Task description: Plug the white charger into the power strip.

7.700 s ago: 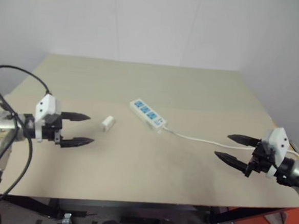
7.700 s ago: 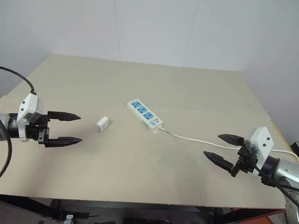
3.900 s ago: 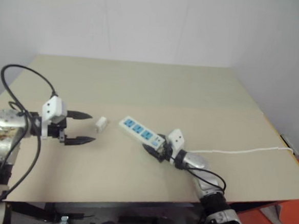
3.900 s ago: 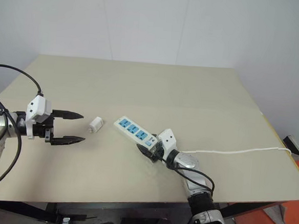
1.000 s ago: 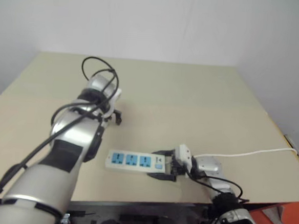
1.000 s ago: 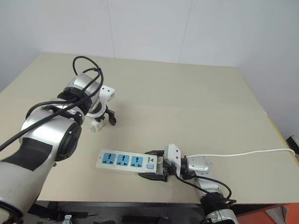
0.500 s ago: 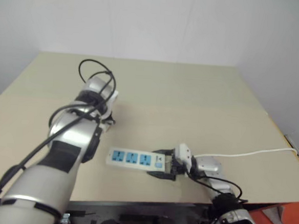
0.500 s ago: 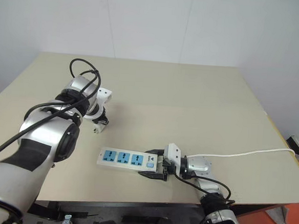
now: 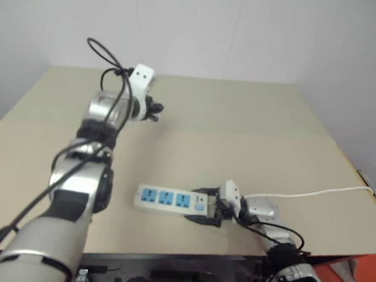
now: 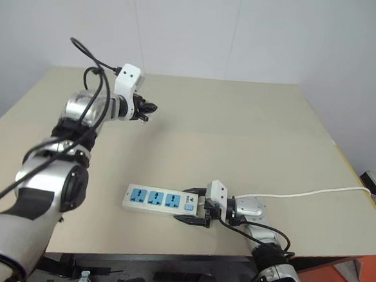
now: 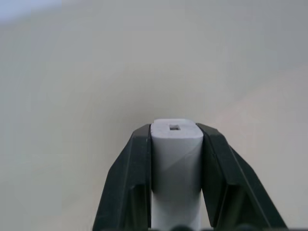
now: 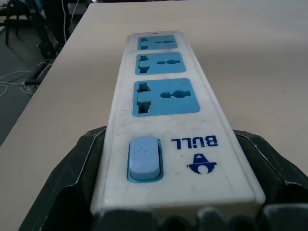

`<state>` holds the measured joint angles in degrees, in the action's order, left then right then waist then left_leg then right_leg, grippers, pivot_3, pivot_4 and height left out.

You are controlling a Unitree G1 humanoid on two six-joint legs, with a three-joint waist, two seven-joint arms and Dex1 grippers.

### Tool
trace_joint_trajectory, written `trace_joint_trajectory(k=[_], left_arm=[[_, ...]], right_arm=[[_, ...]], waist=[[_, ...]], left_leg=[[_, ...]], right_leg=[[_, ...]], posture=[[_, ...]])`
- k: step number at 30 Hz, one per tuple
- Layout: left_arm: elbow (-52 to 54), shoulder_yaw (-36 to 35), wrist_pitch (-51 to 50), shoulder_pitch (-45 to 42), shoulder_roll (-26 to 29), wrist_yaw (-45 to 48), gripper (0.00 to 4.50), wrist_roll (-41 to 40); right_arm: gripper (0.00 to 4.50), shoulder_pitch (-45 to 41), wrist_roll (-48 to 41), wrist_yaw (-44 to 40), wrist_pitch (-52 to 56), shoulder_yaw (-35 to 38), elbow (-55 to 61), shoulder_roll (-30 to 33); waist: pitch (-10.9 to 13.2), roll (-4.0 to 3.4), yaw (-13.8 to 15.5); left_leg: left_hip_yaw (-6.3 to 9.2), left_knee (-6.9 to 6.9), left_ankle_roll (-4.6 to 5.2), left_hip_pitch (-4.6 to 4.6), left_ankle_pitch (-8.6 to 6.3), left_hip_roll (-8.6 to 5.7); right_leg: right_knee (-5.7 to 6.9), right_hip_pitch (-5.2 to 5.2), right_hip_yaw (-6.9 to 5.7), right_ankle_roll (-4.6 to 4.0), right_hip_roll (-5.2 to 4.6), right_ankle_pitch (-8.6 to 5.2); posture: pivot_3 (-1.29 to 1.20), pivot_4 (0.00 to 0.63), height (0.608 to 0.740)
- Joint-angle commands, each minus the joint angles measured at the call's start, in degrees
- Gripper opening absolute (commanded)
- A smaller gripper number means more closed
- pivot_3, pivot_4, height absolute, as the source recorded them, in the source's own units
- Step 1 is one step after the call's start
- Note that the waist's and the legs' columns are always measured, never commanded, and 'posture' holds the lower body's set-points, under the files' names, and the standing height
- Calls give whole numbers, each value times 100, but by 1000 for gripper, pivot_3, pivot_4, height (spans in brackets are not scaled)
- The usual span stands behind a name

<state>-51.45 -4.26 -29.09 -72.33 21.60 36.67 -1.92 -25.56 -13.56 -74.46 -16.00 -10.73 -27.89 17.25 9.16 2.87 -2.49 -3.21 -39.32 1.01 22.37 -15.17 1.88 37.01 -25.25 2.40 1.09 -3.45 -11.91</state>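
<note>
1. My left jaws [image 10: 146,108] were clamped on the white charger [image 11: 175,166], held in the air over the far left part of the worktop [image 10: 254,120], well apart from the power strip [image 10: 161,200].
2. My right jaws [image 10: 193,209] gripped the switch end of that strip, which lay flat near the worktop's front edge.
3. I judged the likeliest fault to be the charger twisting in so narrow a grip, so that it met a blue outlet askew.
4. Pressing down hard might have tipped or slid the strip toward the front edge.
5. Its thin cable [image 10: 313,192] trailed right; tugging could snag it.
6. Open, bare worktop lay between both arms, giving ample room.
</note>
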Motion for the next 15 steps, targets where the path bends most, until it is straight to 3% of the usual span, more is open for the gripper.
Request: trace_joint_trajectory(k=[1, 8, 15], left_arm=[[1089, -512, 144, 271, 143, 816, 1012, -887], [2198, -967, 112, 1217, 361, 2589, 1012, -2288], [2817, -884, -192, 1837, 726, 4037, 1012, -3130]], right_arm=[[3431, -69, -18, -31, 23, -16, 45, -10], [3431, -141, 30, -40, 10, -28, -58, -50], [3431, -104, 64, -42, 40, -28, -28, -49]], waist=[[0, 0, 5], [-1, -2, -7], [-1, -2, -15]], left_leg=[[1, 0, 0, 2, 0, 0], [-2, -1, 1, -8, 0, -1], [-2, -9, 2, -8, 0, 2]], right_leg=[[-2, 0, -2, 0, 2, 0], [-4, 9, -1, 0, 3, 0], [-2, 12, -3, 0, 7, 0]], posture=[[0, 150, 740], [0, 150, 740], [0, 150, 740]])
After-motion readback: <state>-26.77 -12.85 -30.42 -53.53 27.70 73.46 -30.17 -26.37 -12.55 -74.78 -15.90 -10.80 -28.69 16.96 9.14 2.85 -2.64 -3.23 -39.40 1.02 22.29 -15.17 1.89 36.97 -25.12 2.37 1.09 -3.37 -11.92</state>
